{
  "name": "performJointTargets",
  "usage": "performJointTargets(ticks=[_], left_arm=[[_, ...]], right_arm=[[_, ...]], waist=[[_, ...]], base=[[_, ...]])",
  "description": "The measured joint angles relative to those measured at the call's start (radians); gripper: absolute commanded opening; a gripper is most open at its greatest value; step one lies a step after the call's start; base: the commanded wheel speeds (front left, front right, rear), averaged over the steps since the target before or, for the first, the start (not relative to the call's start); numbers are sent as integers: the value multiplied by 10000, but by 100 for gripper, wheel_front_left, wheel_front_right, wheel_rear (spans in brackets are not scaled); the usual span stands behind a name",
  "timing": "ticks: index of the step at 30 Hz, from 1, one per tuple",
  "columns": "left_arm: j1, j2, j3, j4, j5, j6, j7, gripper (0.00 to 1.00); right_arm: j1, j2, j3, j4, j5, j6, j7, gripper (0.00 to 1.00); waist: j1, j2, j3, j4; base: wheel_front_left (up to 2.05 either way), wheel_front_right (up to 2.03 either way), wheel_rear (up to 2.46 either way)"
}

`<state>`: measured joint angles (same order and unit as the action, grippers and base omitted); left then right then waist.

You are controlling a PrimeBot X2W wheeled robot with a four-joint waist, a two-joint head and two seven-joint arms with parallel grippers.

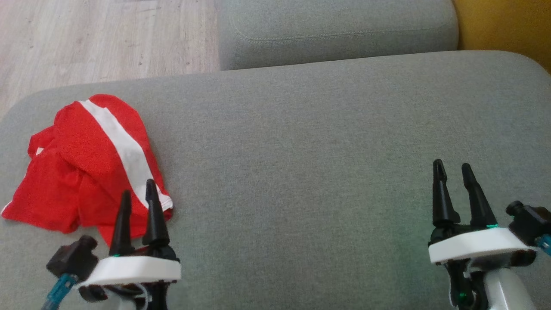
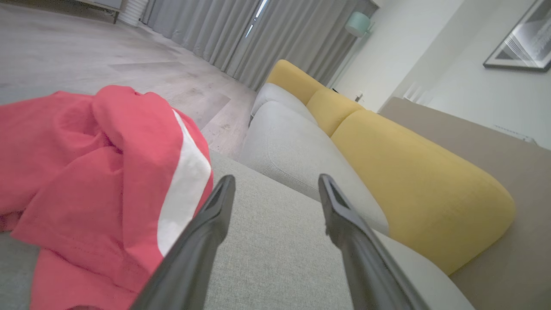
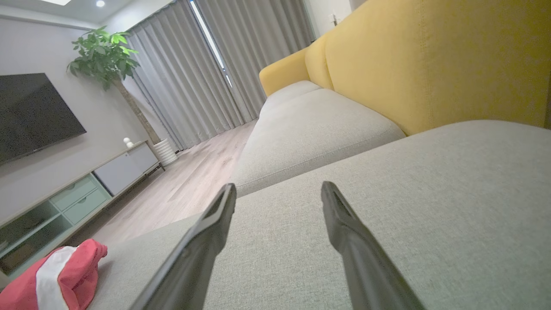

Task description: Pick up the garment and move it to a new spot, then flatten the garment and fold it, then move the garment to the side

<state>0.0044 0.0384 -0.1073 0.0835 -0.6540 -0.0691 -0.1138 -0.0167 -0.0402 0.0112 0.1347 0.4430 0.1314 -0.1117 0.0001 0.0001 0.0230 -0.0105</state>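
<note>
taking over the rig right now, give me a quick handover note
Left gripper: open, holding nothing, fingers at the near edge of the garment.
Right gripper: open, holding nothing, over the bare cushion on the right.
The garment: red with a white stripe, crumpled at the cushion's left end.
Done: nothing by the look of it; it is neither lifted nor flattened.
Left: pick it up, move it, flatten, fold, set it aside.

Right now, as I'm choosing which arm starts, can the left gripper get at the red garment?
Probably yes: the left gripper is open, right at the near edge of the red garment, with nothing between them on the grey cushion.
</note>
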Motion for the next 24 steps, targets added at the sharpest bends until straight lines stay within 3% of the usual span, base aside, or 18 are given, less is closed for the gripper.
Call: performJointTargets(ticks=[14,24], left_arm=[[-2,92,-642,-151,2207,226,-385,100],[-65,481,-1287,-228,3912,702,-698,100]], right_arm=[[-148,-8,299,-221,-1900,0,-385,100],[-154,-12,593,-433,-3492,0,-711,100]], waist=[[0,0,-37,-85],[0,0,44,-151]], base=[[0,0,0],[0,0,0]])
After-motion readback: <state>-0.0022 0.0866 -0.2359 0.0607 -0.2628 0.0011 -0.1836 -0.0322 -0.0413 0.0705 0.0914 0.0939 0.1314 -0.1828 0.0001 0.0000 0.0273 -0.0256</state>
